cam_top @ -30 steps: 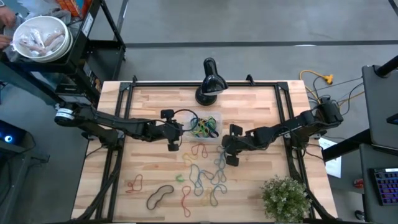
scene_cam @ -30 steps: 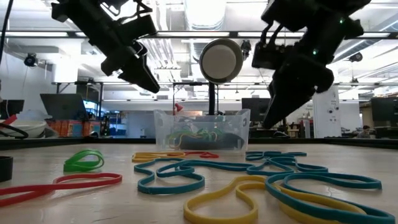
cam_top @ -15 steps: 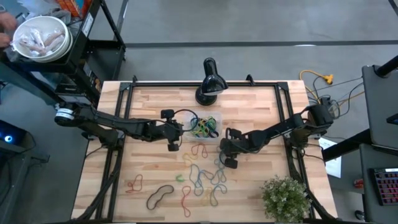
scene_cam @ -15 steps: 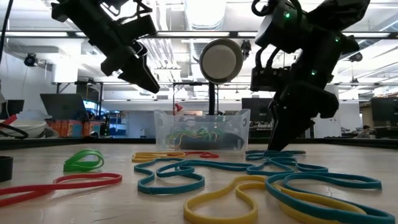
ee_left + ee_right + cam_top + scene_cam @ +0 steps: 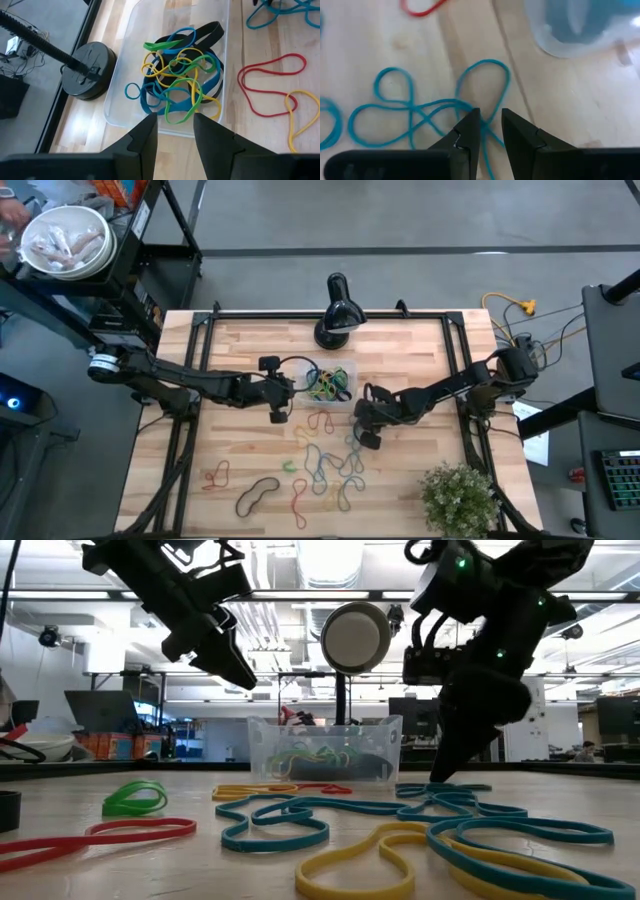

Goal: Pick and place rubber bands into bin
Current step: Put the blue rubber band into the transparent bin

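Observation:
The clear bin (image 5: 332, 386) stands mid-table with several coloured rubber bands (image 5: 180, 75) in it. More rubber bands (image 5: 330, 462) lie loose on the wood in front of it. My right gripper (image 5: 490, 131) is open, pointing steeply down just right of the bin. Its fingertips (image 5: 440, 776) are low over a blue band (image 5: 435, 107), one on either side of a strand. My left gripper (image 5: 175, 131) is open and holds nothing. It hangs in the air at the bin's left end (image 5: 238, 675). My right gripper comes from above, slanting from the table's right, with its open fingers (image 5: 470, 127) astride a strand of the blue band (image 5: 487, 140), which lies flat on the table. Whether the fingertips touch the band I cannot tell.
A black round-based stand (image 5: 337, 315) rises behind the bin. A potted plant (image 5: 458, 498) sits at the near right corner. Red, black and green bands (image 5: 255, 492) lie toward the near left. A white bowl (image 5: 65, 235) sits off the table at the far left.
My right gripper has come down toward the blue bands beside the bin, drifting a little toward the table's left and rolling slightly. Its finger gap has not changed. The bands have stayed where they lay.

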Robot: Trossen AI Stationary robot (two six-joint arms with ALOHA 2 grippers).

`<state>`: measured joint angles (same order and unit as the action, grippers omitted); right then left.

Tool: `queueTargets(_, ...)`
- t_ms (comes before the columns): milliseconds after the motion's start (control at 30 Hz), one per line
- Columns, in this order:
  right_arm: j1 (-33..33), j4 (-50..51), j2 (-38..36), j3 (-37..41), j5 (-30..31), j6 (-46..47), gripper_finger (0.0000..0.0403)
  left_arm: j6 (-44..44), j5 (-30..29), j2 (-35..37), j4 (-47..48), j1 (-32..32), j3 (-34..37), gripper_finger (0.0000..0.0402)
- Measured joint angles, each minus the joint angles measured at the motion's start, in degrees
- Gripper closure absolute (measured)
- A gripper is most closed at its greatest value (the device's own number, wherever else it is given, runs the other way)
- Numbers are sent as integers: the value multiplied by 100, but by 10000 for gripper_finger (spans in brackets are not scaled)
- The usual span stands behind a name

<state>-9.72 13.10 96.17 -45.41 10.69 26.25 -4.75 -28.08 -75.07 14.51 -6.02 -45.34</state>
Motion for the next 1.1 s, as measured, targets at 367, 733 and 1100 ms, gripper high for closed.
queueTargets(367, 60, -24, 166, 30, 152, 340, 330, 2, 0, 0, -3, -9, 0, 290)
queueTargets(733, -30, -38, 231, 27, 64, 375, 378, 13, 0, 0, -7, -11, 0, 290)
queueTargets(1100, -353, 47, -21, -82, 164, -19, 395, 13, 0, 0, -7, -11, 0, 290)
